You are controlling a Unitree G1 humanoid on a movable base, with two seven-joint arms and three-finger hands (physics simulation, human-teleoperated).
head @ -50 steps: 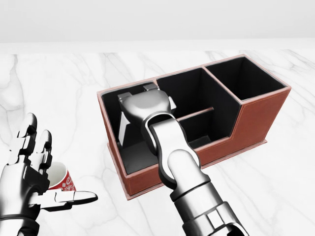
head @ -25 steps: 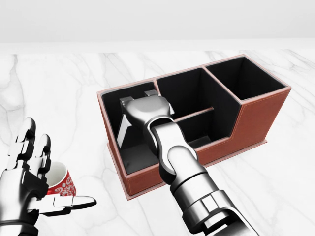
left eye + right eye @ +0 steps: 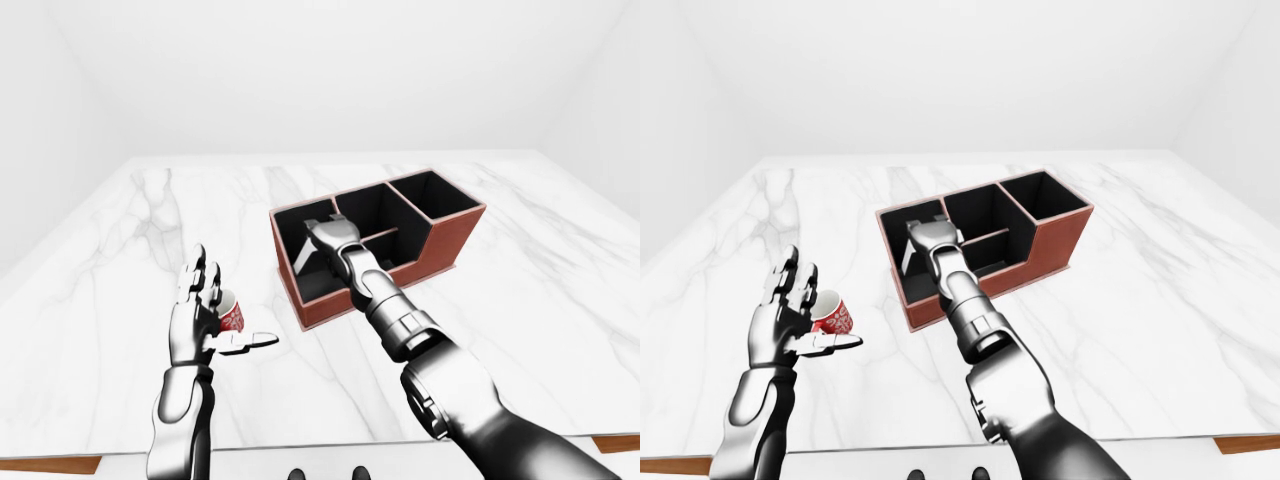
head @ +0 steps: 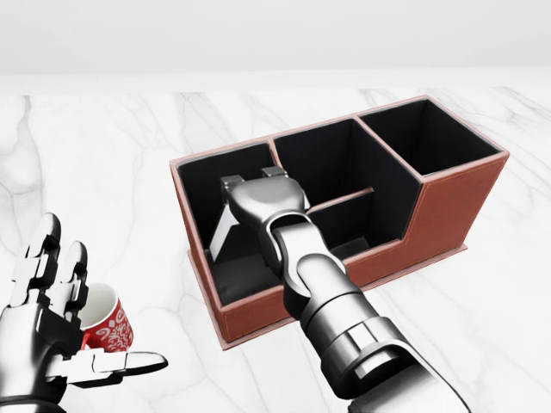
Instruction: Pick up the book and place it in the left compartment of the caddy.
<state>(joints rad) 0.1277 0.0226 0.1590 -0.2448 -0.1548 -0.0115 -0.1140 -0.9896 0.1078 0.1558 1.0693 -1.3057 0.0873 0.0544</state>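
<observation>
Taking the caddy [image 4: 448, 206] on the marble table [image 4: 112, 163] as our landmark, we see well off to its left our left hand [image 4: 43, 331], fingers spread wide and holding nothing, with a red patterned mug [image 4: 108, 323] just behind its thumb. Our right hand [image 4: 263, 200] reaches down into the caddy's left compartment, where the book [image 4: 225, 234] leans tilted against the hand. We cannot tell whether those fingers grip the book or merely rest on it.
</observation>
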